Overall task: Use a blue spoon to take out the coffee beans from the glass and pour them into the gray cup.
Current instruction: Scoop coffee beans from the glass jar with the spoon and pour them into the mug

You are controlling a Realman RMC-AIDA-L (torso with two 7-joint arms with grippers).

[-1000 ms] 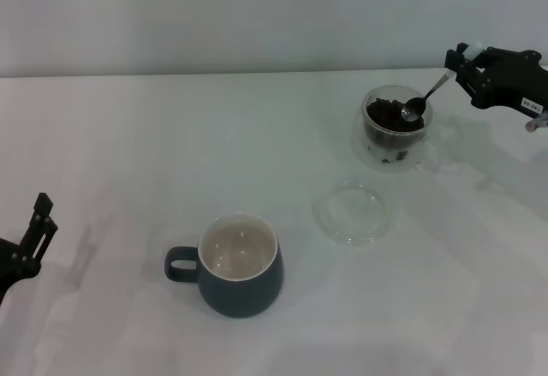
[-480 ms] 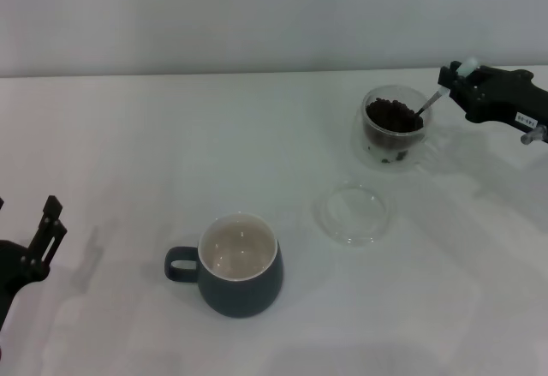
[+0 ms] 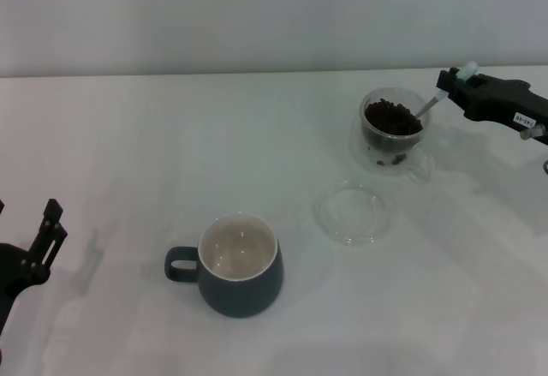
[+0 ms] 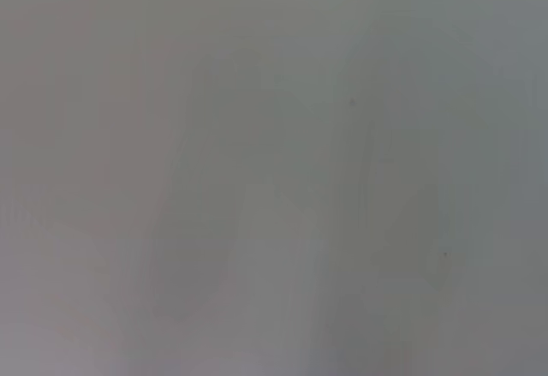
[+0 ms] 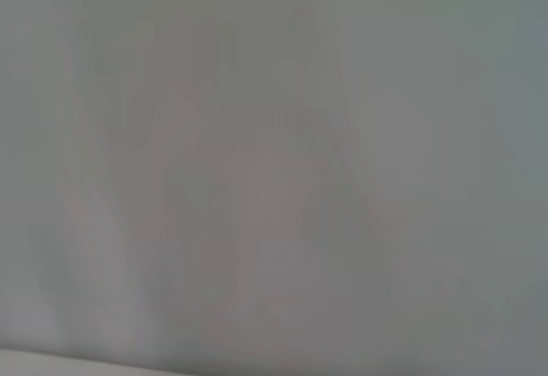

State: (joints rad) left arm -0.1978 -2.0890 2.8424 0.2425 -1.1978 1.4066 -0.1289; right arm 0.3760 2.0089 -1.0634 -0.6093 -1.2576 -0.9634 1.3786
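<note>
Stretching pale and bare under a plain light wall, the counter (image 3: 128, 153) is carrying everything. At its far right, the right claw (image 3: 454, 80) is clamping the blue spoon (image 3: 431, 99), whose bowl is dipping into the coffee beans (image 3: 390, 116) inside the glass (image 3: 388, 132). A clear saucer (image 3: 353, 213) is lying between it and the gray cup (image 3: 237, 266). The left claw (image 3: 43, 230), fingers apart, is idling at the near left edge.

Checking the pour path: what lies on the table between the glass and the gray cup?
In the head view, only a flat clear glass saucer lies between the glass and the gray cup, nearer the glass.
</note>
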